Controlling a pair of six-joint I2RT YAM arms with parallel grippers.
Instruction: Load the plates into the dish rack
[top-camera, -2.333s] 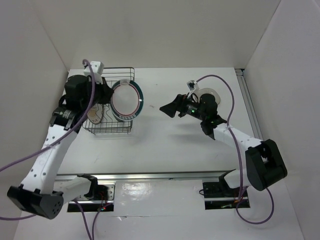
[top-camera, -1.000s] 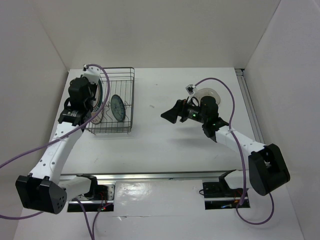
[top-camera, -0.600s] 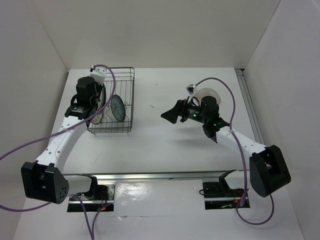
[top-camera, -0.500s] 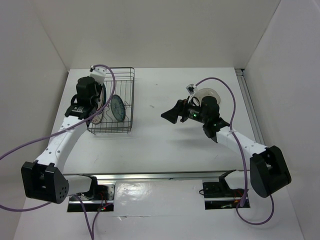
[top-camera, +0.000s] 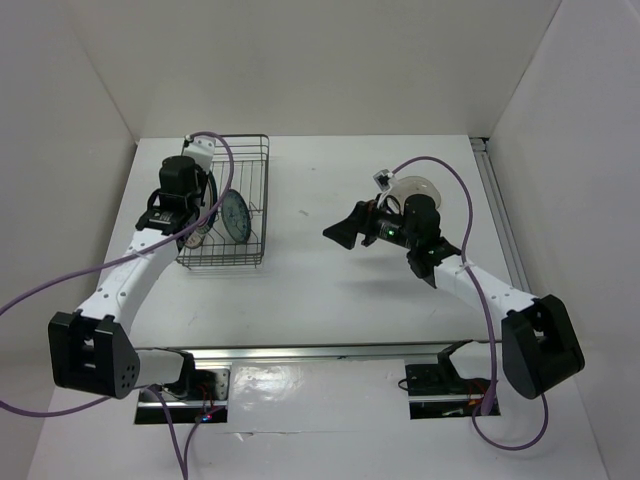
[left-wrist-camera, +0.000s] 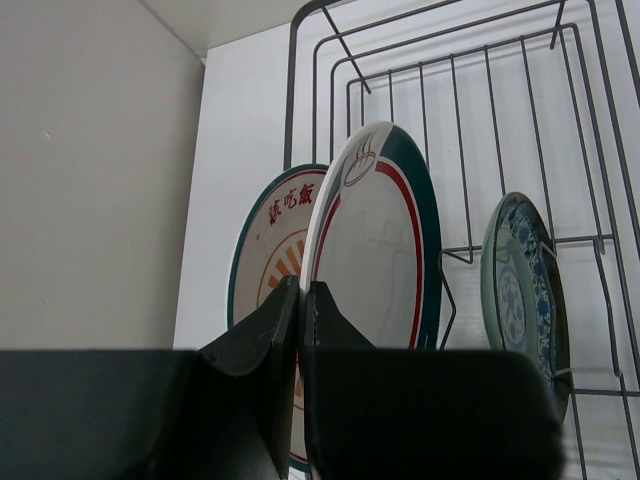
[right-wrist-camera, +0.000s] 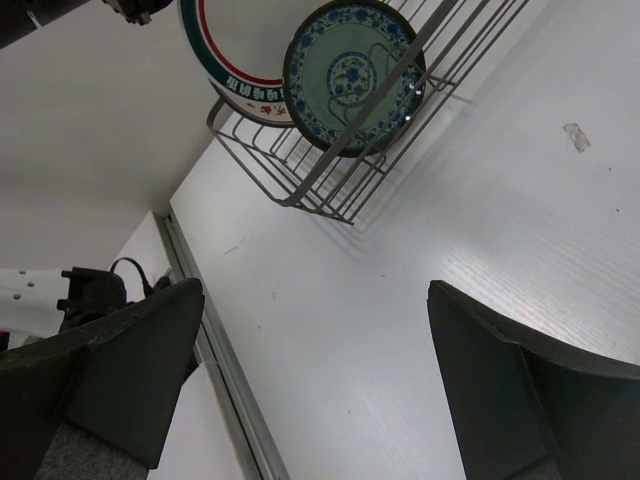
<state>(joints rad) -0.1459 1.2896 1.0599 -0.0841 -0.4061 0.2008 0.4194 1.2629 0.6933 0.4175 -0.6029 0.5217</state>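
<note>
Where the dish rack (top-camera: 250, 165) sits at the rear-left corner of the bench (top-camera: 330, 290), three plates stand on edge inside it, faces roughly parallel.

Order from the rack's left side:
- orange sunburst plate (left-wrist-camera: 268, 262)
- ringed plate (left-wrist-camera: 375, 250), white with red and teal rim bands
- teal patterned plate (left-wrist-camera: 518, 295)

The orange and ringed plates overlap closely in the left wrist view, and whether they touch can't be told. The teal one stands apart from them, further right, with a wire divider prong between it and the ringed plate. The rear part of the rack shows only bare wire.

Left gripper (left-wrist-camera: 301, 300): jaws closed down on the ringed plate's rim, with the plate edge running into the slit between the fingers (left-wrist-camera: 250, 340). In the top view the gripper is over the rack's left half.

The fourth, the pale grey plate (top-camera: 416, 188), is on the bench towards the rear-right, well apart from the rack and partly hidden behind the right arm.

Right gripper (right-wrist-camera: 315, 300): jaws spread wide, with nothing between them. It hovers above mid-bench, between the rack and the grey plate, pointing towards the rack. Its wrist camera looks across bare bench at the rack, where the teal plate and part of the ringed plate show through the wires.
</note>
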